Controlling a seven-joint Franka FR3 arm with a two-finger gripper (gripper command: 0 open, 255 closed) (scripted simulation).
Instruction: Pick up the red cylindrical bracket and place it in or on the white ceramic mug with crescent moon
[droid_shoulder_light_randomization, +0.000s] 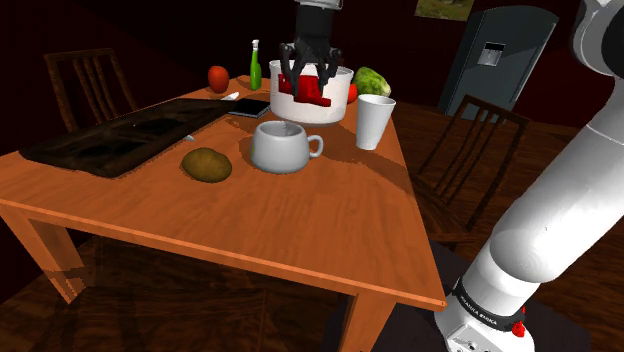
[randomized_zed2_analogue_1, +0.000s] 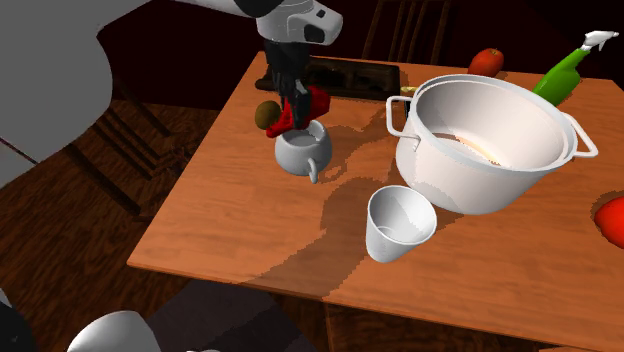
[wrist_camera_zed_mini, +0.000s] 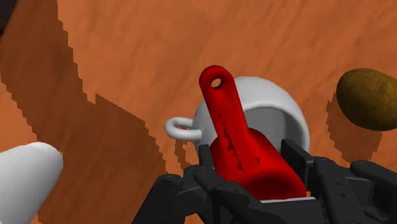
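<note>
My black gripper (droid_shoulder_light_randomization: 308, 80) is shut on the red bracket (droid_shoulder_light_randomization: 312, 93), a scoop-shaped piece with a long tab and a hole at its tip. It hangs in the air above the white mug (droid_shoulder_light_randomization: 283, 146), which stands upright on the wooden table (droid_shoulder_light_randomization: 300, 230). In the second exterior view the gripper (randomized_zed2_analogue_1: 289, 98) holds the bracket (randomized_zed2_analogue_1: 302, 106) just over the mug (randomized_zed2_analogue_1: 303, 150). Looking along the gripper (wrist_camera_zed_mini: 254, 175), the bracket (wrist_camera_zed_mini: 238, 143) lies across the mug's opening (wrist_camera_zed_mini: 280, 108), and the mug's handle (wrist_camera_zed_mini: 181, 127) points away to one side.
A big white pot (randomized_zed2_analogue_1: 490, 145) and a white cup (randomized_zed2_analogue_1: 398, 222) stand near the mug. A brown potato (droid_shoulder_light_randomization: 206, 165) lies beside it. A dark tray (droid_shoulder_light_randomization: 130, 135), a green bottle (droid_shoulder_light_randomization: 255, 68) and a red fruit (droid_shoulder_light_randomization: 218, 77) sit farther back. Chairs flank the table.
</note>
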